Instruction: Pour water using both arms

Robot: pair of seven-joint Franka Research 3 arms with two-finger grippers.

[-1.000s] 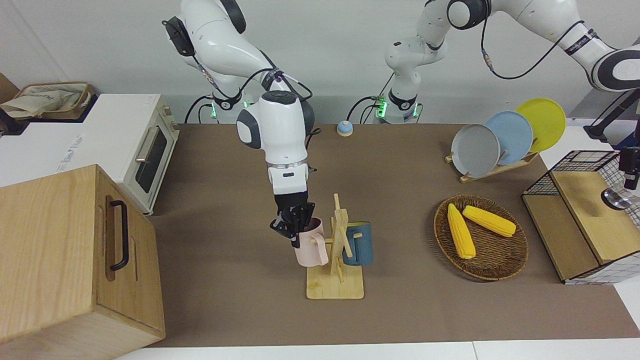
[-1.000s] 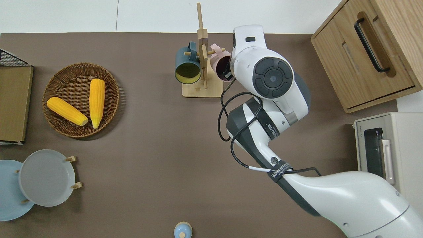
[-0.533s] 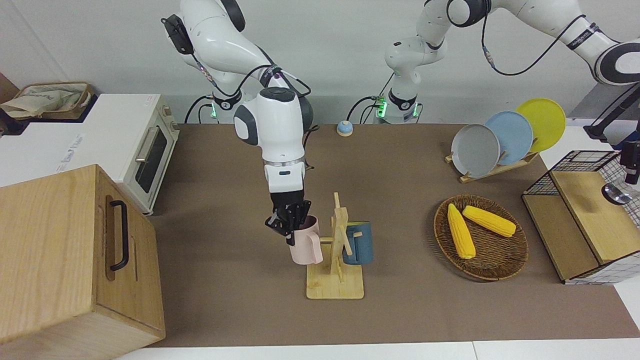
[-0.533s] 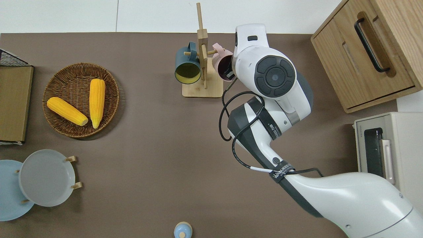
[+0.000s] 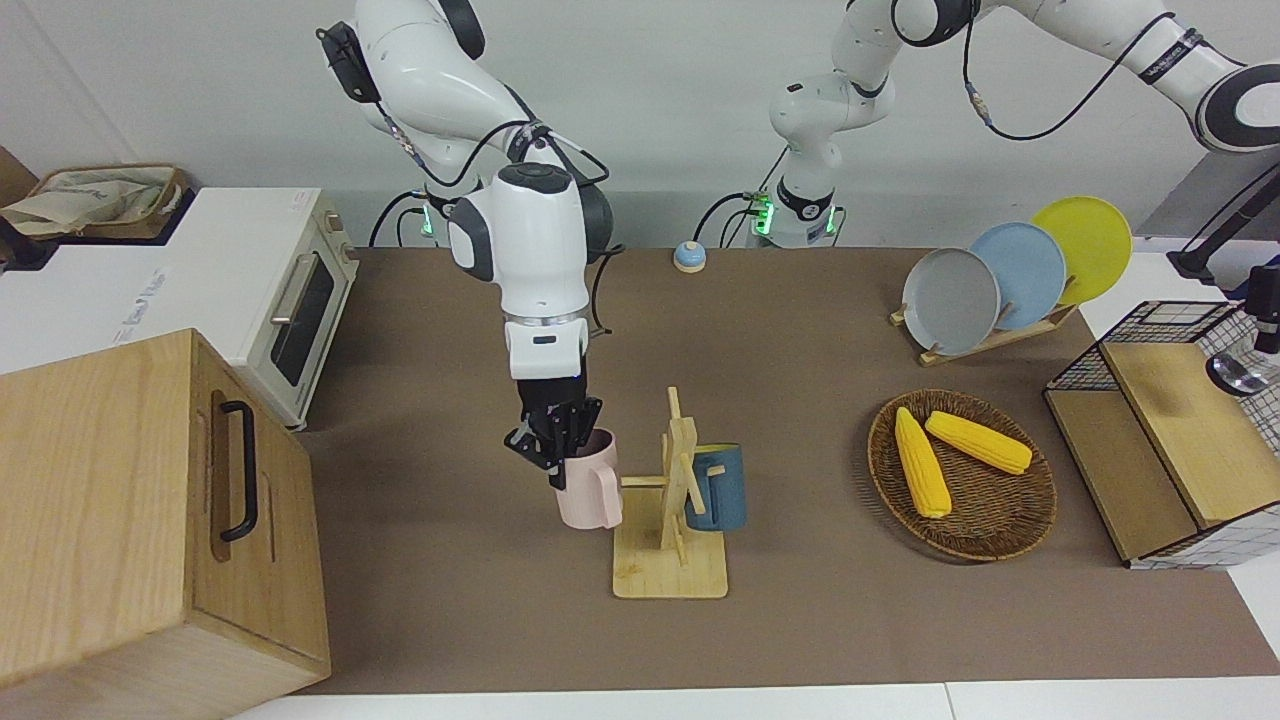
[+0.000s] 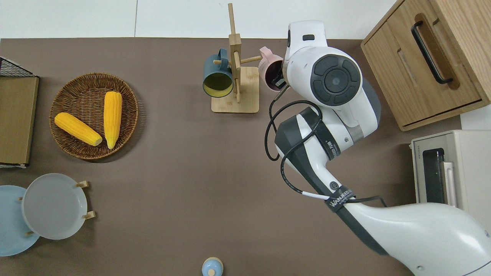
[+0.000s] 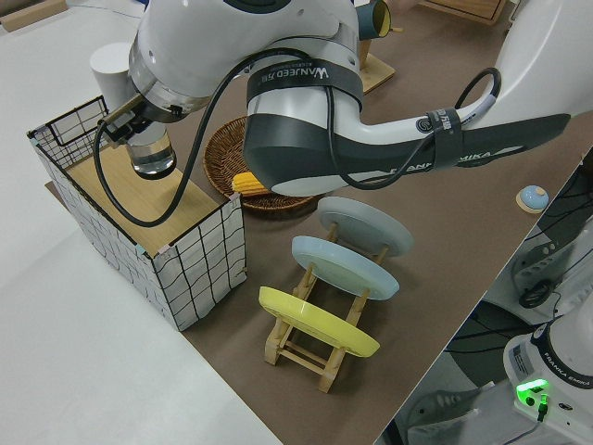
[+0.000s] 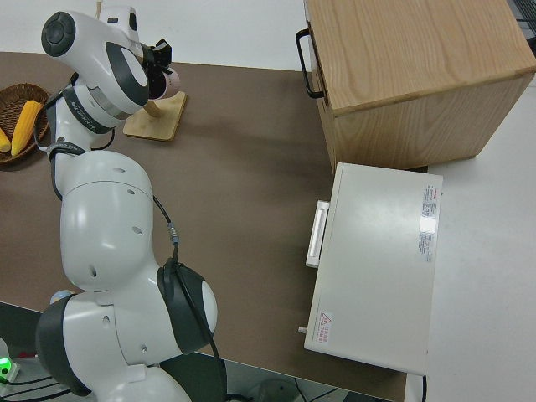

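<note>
My right gripper (image 5: 558, 442) (image 6: 279, 82) is shut on the rim of a pink mug (image 5: 590, 497) (image 6: 267, 64), one finger inside it. The mug hangs upright just off a peg of the wooden mug rack (image 5: 670, 572) (image 6: 245, 104), toward the right arm's end of the table. A dark blue mug (image 5: 718, 490) (image 6: 217, 78) still hangs on the rack's opposite peg. My left gripper (image 7: 130, 122) (image 5: 1262, 325) is shut on a clear glass (image 7: 153, 156) (image 5: 1235, 372), held above the wooden shelf of a wire-walled box (image 7: 139, 199) (image 5: 1170, 400). Water is out of view.
A wicker basket (image 5: 1000, 540) (image 6: 69, 149) holds two corn cobs. A plate rack (image 5: 985, 345) carries three plates. A wooden cabinet (image 5: 120, 520) (image 6: 460, 84) and a white toaster oven (image 5: 290, 300) stand at the right arm's end. A small blue knob (image 5: 688, 257) lies near the bases.
The right gripper has drawn the pink mug sideways off its peg, toward the right arm's end of the table. The left gripper has risen slightly with the glass.
</note>
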